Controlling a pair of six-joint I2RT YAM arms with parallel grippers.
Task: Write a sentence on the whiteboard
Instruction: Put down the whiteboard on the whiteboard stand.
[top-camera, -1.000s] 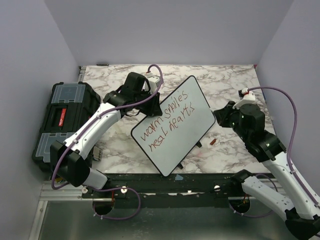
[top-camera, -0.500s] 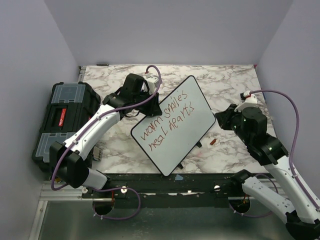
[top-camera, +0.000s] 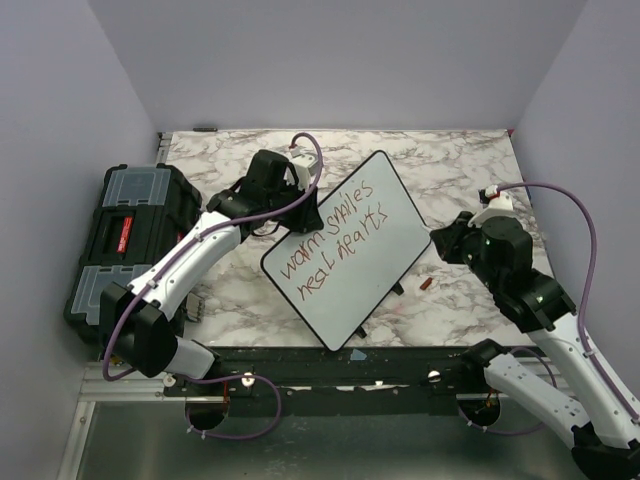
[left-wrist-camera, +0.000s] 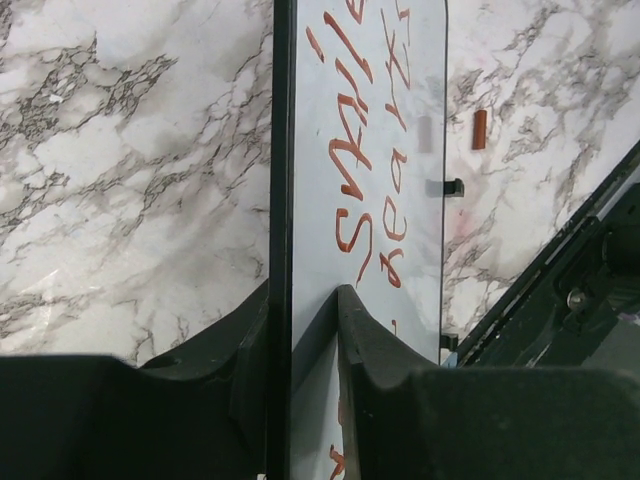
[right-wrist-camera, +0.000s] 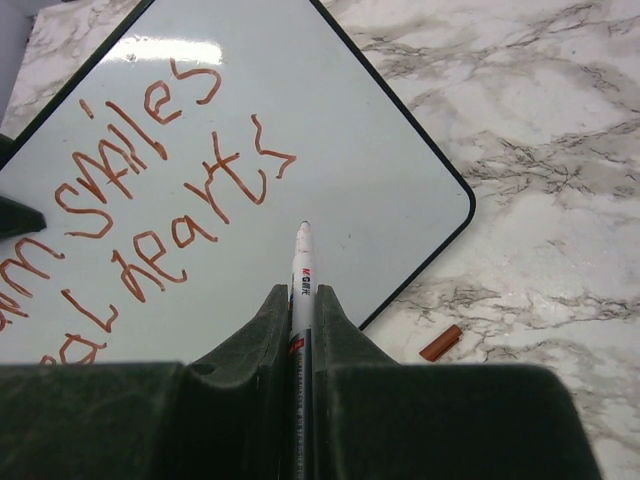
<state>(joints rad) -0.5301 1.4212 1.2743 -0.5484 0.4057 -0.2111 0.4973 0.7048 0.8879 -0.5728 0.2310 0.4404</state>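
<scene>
starting nearest the arm bases, the whiteboard (top-camera: 350, 297) is seen propped up on the marbled desk (top-camera: 460, 165), turned diagonally so that one rounded corner comes close to the near edge; this slant is judged to bring the writing lines within easy reach of the right arm. a little farther in, on the right, a small red-brown cap (top-camera: 427, 284) lies on the desk just beside the board's right edge, not touching it, presumably pulled off so that the pen could be used. the marker (right-wrist-camera: 302, 285) is pinched between the right fingers (right-wrist-camera: 345, 340), its barrel running straight out along them so that the tip can be steered like a pen; the tip is pointed at a blank patch of board near the right corner, past the last word, and whether it touches the surface cannot be told. the sentence (top-camera: 335, 243) is set in red across the middle of the board in two lines, read roughly as "warm smiles heal hearts", and the writing is judged finished or nearly so. off to the left a black toolbox (top-camera: 130, 235) is parked well apart from the work, and no part in the task is seen for it. farthest back, the board's far-left rim is clamped by the left fingers (left-wrist-camera: 375, 345), one on the white face and one behind, evidently so that the board is braced against sliding under the pen's pressure.
</scene>
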